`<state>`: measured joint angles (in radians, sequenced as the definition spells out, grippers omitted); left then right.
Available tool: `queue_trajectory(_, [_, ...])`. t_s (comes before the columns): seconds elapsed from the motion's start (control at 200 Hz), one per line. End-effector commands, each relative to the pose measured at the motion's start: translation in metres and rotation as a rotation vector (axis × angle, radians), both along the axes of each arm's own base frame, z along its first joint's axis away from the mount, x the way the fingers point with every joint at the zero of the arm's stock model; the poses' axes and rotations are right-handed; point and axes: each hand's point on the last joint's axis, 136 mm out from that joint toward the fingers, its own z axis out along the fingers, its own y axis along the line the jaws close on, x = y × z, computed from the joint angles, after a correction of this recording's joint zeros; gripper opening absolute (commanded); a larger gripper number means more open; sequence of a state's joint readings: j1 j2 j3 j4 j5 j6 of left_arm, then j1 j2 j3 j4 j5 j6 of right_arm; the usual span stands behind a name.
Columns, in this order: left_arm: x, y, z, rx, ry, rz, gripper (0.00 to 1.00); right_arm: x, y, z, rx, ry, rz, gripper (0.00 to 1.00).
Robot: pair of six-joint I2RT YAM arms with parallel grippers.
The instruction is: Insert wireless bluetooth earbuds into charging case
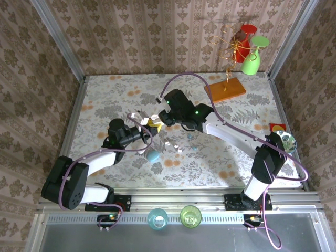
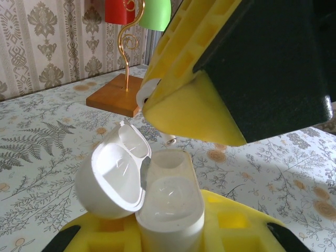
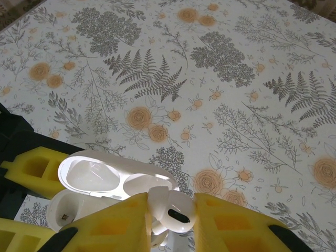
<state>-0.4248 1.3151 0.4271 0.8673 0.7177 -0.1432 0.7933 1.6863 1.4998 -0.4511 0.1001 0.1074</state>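
Observation:
My left gripper point(image 2: 168, 233) is shut on a white charging case point(image 2: 170, 199), which stands upright between its yellow pads with the lid point(image 2: 113, 176) swung open to the left. Both wells look empty. My right gripper point(image 3: 170, 218) is shut on a white earbud point(image 3: 178, 210), pinched between its yellow pads point(image 3: 231, 223), just above and beside the open case point(image 3: 105, 181). From the left wrist view the right finger point(image 2: 194, 105) hangs over the case with the earbud point(image 2: 147, 93) peeking out. From above, the two grippers point(image 1: 137, 119) point(image 1: 156, 122) meet mid-table.
A blue oval case point(image 1: 153, 155) lies near the left arm. Small loose white point(image 1: 169, 144) and teal point(image 1: 195, 148) bits lie on the floral cloth. A wooden stand point(image 1: 227, 88) with hanging cups is at the back right. Two cups point(image 1: 157, 218) point(image 1: 190, 216) sit at the near rail.

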Motion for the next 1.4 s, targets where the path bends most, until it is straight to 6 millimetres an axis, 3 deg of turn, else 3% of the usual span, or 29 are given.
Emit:
queue_trajectory(0.0, [-0.001, -0.002, 0.03, -0.058, -0.067, -0.012, 0.0, 0.0, 0.009, 0.004, 0.008, -0.009, 0.024, 0.26])
queue_trajectory(0.695, [0.005, -0.002, 0.036, -0.068, -0.051, 0.012, 0.0, -0.018, 0.008, -0.009, -0.062, -0.015, 0.114, 0.26])
queue_trajectory(0.975, [0.003, -0.003, 0.039, -0.075, -0.061, 0.002, 0.0, -0.032, 0.024, -0.005, 0.006, 0.031, 0.175, 0.34])
queue_trajectory(1.27, [-0.001, -0.002, 0.041, -0.08, -0.098, -0.008, 0.0, -0.032, 0.017, 0.018, 0.053, -0.002, 0.141, 0.42])
queue_trajectory(1.39, [-0.005, -0.003, 0.04, -0.068, -0.141, -0.029, 0.0, -0.032, 0.014, 0.036, 0.106, -0.027, 0.118, 0.54])
